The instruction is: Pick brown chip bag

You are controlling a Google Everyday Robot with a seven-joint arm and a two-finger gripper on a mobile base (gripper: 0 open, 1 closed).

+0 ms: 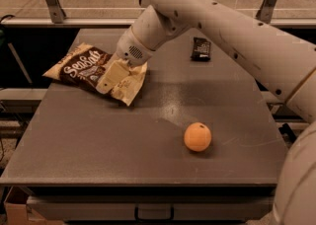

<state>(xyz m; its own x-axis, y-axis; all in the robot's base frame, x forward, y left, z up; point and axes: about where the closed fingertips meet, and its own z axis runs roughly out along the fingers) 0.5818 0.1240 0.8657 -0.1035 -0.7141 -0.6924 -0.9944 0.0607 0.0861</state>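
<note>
A: Gripper [110, 77] first: where is it?
B: Down at the far left of the table [98, 155], resting on the right end of the brown chip bag [79, 68]. The white arm [222, 26] reaches across to it from the right side of the scene.
A: Has it got hold of the bag?
B: I cannot tell. It sits against the bag's cream end (both are much the same pale shade), so how far open it is, or whether it grips anything, does not show.
A: And the bag itself?
B: Lying on the grey tabletop at the far left, its dark-brown face with white script lettering turned up, its right end crumpled by the gripper.
A: Anything else?
B: An orange ball [197, 136] sits nearer and to the right, well apart from the bag. A small black wrapped bar [201, 49] lies at the far side, right of the arm.
</note>
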